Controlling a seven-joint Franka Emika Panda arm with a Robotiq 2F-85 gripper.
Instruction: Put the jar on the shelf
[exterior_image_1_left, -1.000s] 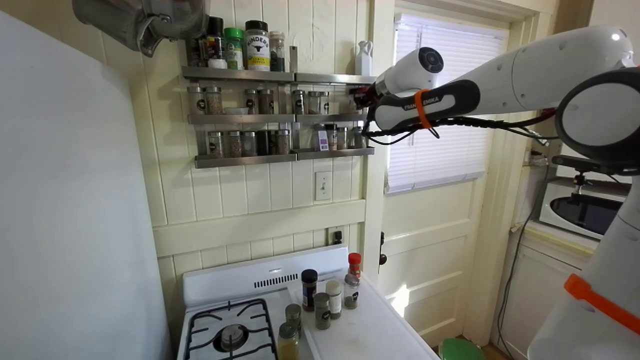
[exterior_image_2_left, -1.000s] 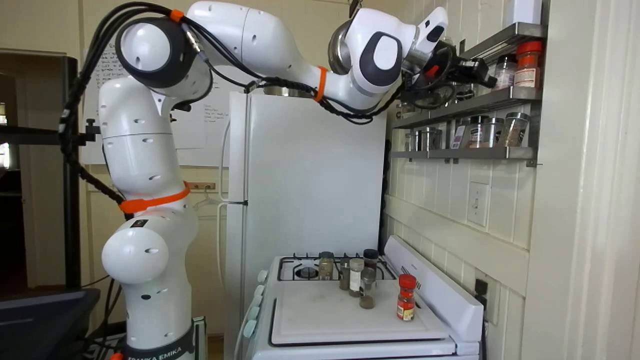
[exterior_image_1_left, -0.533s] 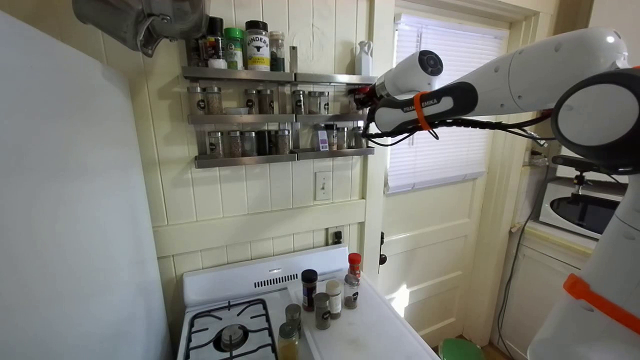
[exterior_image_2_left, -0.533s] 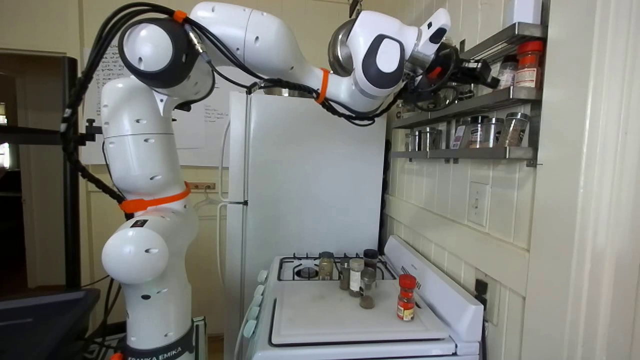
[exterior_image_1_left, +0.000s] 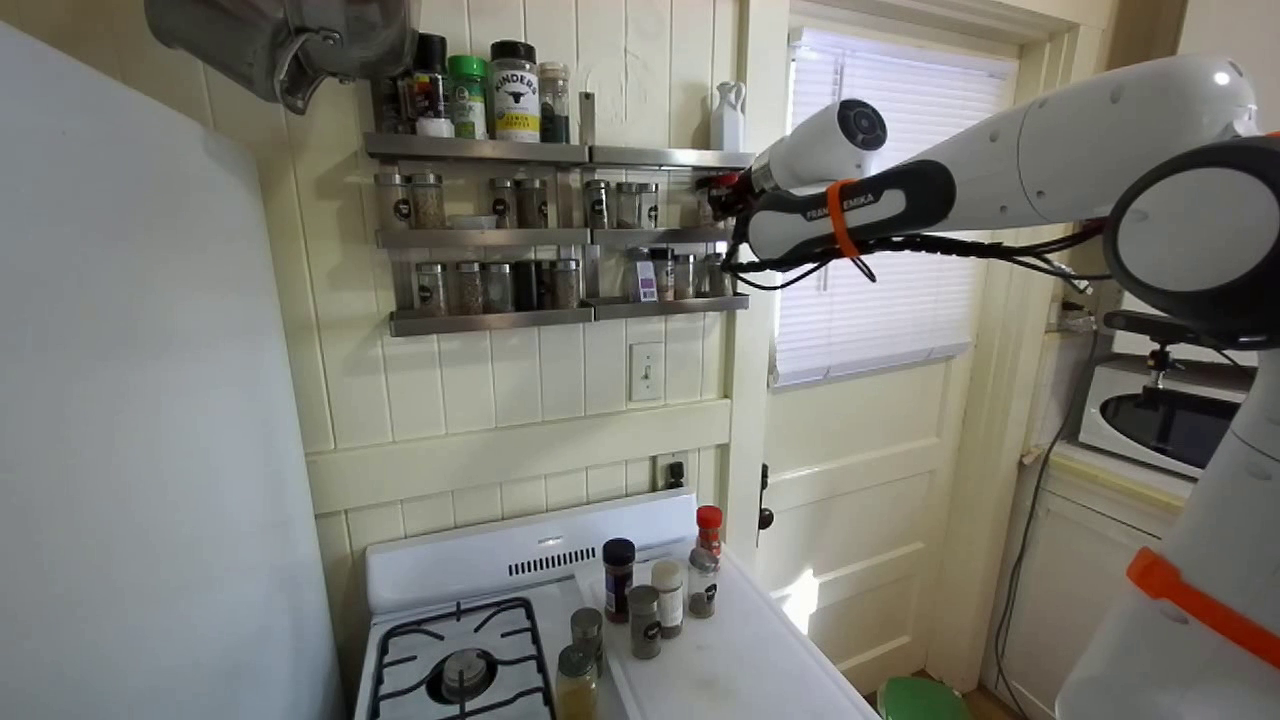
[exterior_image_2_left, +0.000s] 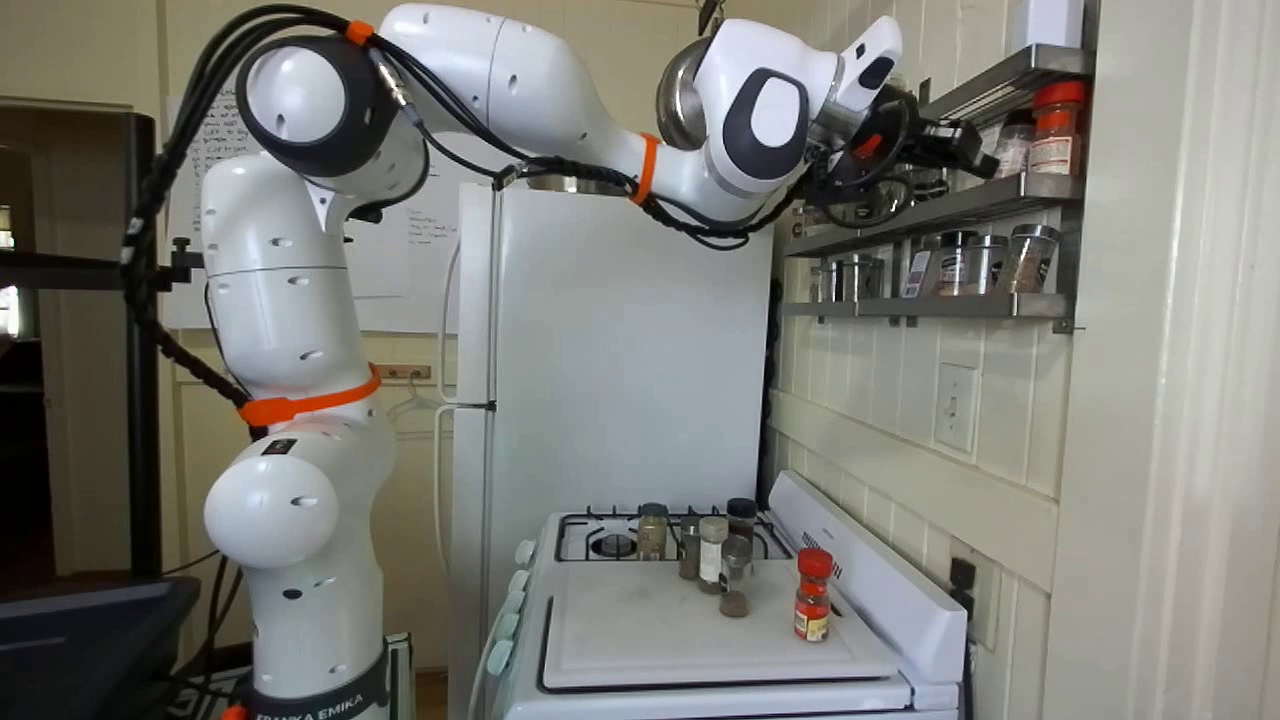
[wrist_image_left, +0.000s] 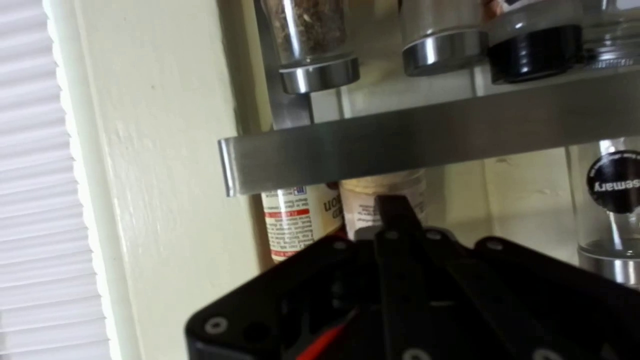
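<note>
The jar (exterior_image_2_left: 1013, 152), clear with a dark lid, stands on the middle tier of the metal shelf (exterior_image_2_left: 960, 205), beside a red-capped bottle (exterior_image_2_left: 1056, 140). In the wrist view, which is upside down, the jar (wrist_image_left: 361, 210) shows its pale label and light contents behind the shelf's front rail (wrist_image_left: 380, 145). My gripper (wrist_image_left: 395, 202) is shut with its fingertips together and nothing between them. They overlap the jar's body in that view; contact cannot be told for certain. In an exterior view the gripper (exterior_image_2_left: 988, 165) points at the jar over the rail.
The upper tier (exterior_image_2_left: 1045, 62) hangs close above the gripper. Several jars line the lower tier (exterior_image_2_left: 1000, 305). The door frame (wrist_image_left: 165, 180) runs near the shelf's end. Below, several spice bottles (exterior_image_1_left: 645, 622) stand on the white stove (exterior_image_2_left: 640, 655).
In the first half second the gripper moves slightly toward the wall and the jar shifts a little that way. Since then there is hardly any motion. The gripper stays shut.
</note>
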